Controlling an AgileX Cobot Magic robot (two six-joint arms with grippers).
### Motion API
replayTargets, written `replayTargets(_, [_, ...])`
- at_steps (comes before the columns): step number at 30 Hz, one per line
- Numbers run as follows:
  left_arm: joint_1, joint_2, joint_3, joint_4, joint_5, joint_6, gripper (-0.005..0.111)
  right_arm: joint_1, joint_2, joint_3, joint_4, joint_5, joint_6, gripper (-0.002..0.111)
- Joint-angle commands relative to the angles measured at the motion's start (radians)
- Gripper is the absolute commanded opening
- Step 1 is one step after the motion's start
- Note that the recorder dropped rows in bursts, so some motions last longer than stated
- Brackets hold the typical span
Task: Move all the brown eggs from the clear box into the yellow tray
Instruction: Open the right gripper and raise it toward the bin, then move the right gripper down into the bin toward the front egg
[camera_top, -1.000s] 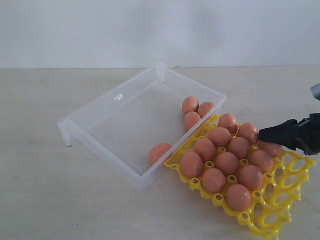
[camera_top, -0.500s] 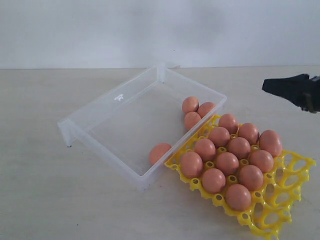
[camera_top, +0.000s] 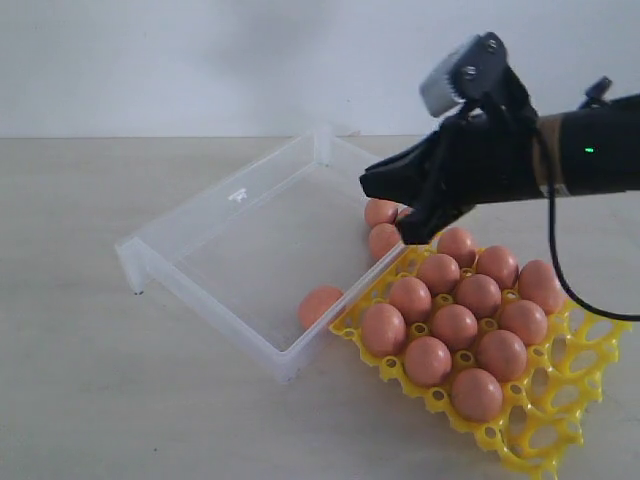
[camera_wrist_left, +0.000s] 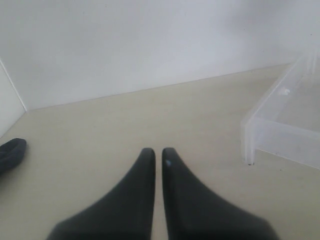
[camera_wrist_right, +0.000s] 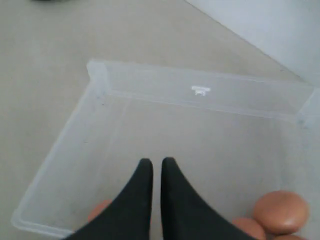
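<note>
The clear box (camera_top: 225, 195) lies left of the yellow tray (camera_top: 575, 380). Several brown eggs (camera_top: 455, 325) fill the tray's cups. Inside the box, one egg (camera_top: 320, 305) rests at the near wall and a small cluster (camera_top: 383, 240) sits in the corner by the tray, partly hidden by my right arm. My right gripper (camera_top: 368, 184) hovers above the box near that cluster. In the right wrist view it (camera_wrist_right: 153, 162) is shut and holds nothing, with eggs (camera_wrist_right: 280, 211) off to one side. My left gripper (camera_wrist_left: 154, 151) is shut over bare table, beside the box's corner (camera_wrist_left: 280, 125).
A pale tabletop runs to a white wall behind. A dark rounded object (camera_wrist_left: 10, 152) shows at the edge of the left wrist view. The tray's right-hand cups (camera_top: 590, 335) hold no eggs. A cable (camera_top: 552, 260) hangs from my right arm above the tray.
My right gripper let go of an egg in the tray's right cup, rose, swung left over the clear box and shut. That egg stays in the tray.
</note>
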Motion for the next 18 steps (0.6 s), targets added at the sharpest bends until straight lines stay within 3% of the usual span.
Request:
replayTargets(1, [-0.007, -0.003, -0.003, -0.005, -0.007, -0.003, 0.004, 0.18, -0.04, -0.112, -0.039, 0.42, 0.025, 0.0])
replayTargets(5, [-0.007, -0.003, -0.003, -0.005, -0.007, -0.003, 0.004, 0.325, -0.034, -0.199, -0.039, 0.732, 0.033, 0.0])
replayTargets(10, [-0.007, -0.003, -0.003, -0.005, -0.007, -0.003, 0.004, 0.431, -0.029, -0.266, 0.028, 0.973, -0.005, 0.0])
replayTargets(13, [-0.007, -0.003, -0.003, -0.005, -0.007, -0.003, 0.004, 0.452, -0.022, -0.33, 0.276, 1.076, -0.236, 0.0])
replayTargets(16, [-0.007, -0.003, -0.003, -0.005, -0.007, -0.003, 0.004, 0.45, 0.03, -0.472, 0.695, 1.277, -0.682, 0.0])
replayTargets(18, [-0.007, -0.003, -0.003, -0.005, -0.007, -0.003, 0.004, 0.45, 0.093, -0.59, 0.877, 1.47, -0.937, 0.0])
